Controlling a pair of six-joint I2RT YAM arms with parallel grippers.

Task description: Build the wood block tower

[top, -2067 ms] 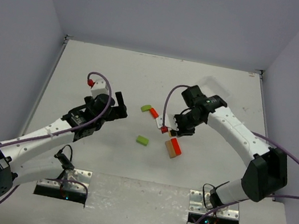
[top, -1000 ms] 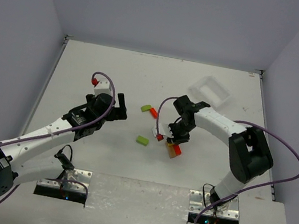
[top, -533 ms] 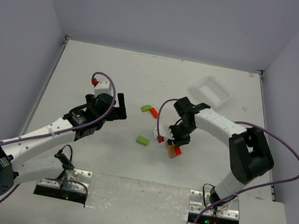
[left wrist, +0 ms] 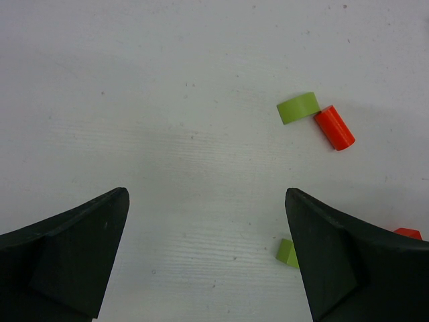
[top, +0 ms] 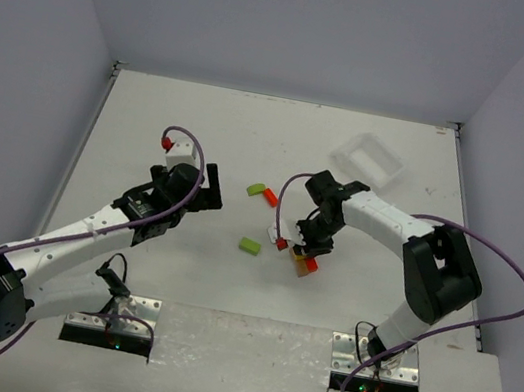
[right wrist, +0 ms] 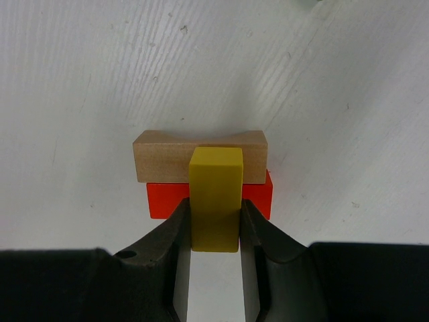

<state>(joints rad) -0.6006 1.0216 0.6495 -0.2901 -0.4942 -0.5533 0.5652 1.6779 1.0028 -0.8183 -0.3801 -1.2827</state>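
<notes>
– Near the middle of the surface (top: 203, 125), what do the right jaws carry?
– They pinch a yellow block (right wrist: 216, 181), upright, by its two long sides. From the right wrist it hangs across the line where the tan arch block (right wrist: 161, 164) and the red block (right wrist: 164, 200) meet. Those two touch along their long sides. They are the start of the wood block tower (top: 307, 264), which sits a little right of centre in the top view.
– Does the yellow one rest on them?
– I cannot tell; the wrist camera looks straight down the block.
– What has changed?
– Two seconds ago the right arm (top: 390, 219) reached farther out. Its jaws were up above the tower, and its forearm covered the white tray (top: 367, 160). Since then the elbow has folded in and the jaws have come down over the tower. The tray now shows at the back, right of centre. Over the last half second I see no movement.
– And the left side?
– The left arm (top: 84, 226) has shifted only slightly. Its jaws are spread wide above the surface, gripping nothing.
– The loose pieces?
– Where they were. A green half-round block (left wrist: 298, 107) touches a red cylinder (left wrist: 334, 127). Nearer the arms lies a green block (top: 249, 246), apart from both.
</notes>
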